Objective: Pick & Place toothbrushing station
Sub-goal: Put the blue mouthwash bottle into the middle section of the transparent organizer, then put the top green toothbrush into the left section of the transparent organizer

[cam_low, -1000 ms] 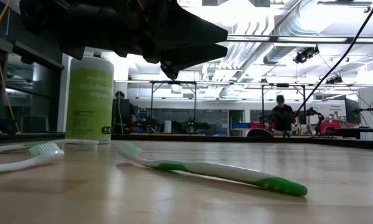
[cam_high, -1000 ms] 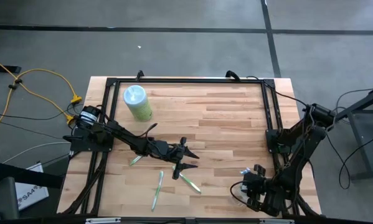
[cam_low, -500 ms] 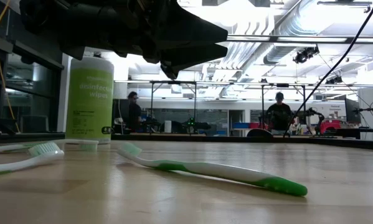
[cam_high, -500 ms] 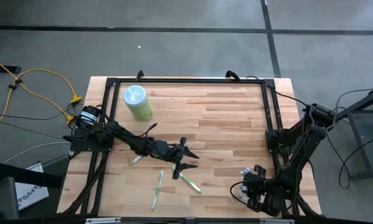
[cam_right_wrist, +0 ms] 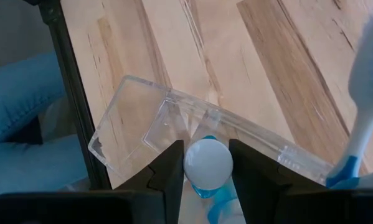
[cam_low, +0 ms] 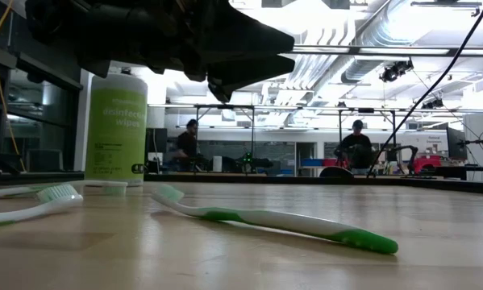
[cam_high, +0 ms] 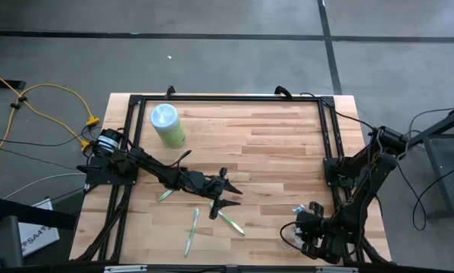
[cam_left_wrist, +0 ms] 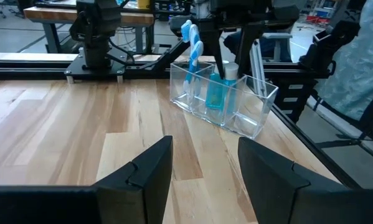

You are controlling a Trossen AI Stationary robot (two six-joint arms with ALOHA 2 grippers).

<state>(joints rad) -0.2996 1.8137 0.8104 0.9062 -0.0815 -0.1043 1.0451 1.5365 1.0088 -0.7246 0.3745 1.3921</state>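
Observation:
A clear plastic holder [cam_left_wrist: 248,109] with compartments stands at the table's near right, by the black rail. In it stand two blue toothbrushes [cam_left_wrist: 192,43] and two small blue tubes [cam_left_wrist: 215,94] with white caps. My right gripper [cam_right_wrist: 206,149] is over the holder, shut on one of the tubes. Three green-and-white toothbrushes [cam_high: 164,196] [cam_high: 191,230] [cam_high: 231,222] lie flat on the wood near the front. My left gripper [cam_high: 234,196] hovers open above them, pointing level toward the holder, with nothing between its fingers [cam_left_wrist: 149,171]. My right gripper pinches the tube's round white cap [cam_right_wrist: 208,163] between its two fingers, one on each side. The fingers come from above, slanting down. The tube stands upright in the holder's middle compartment; whether its bottom rests on the holder's floor I cannot tell.
A pale-green wipes canister [cam_high: 167,125] with a light-blue lid stands at the far left. Black frame rails [cam_high: 227,98] run along the far, left and right sides. Bare wood lies in the table's middle and far right. People stand in the room behind.

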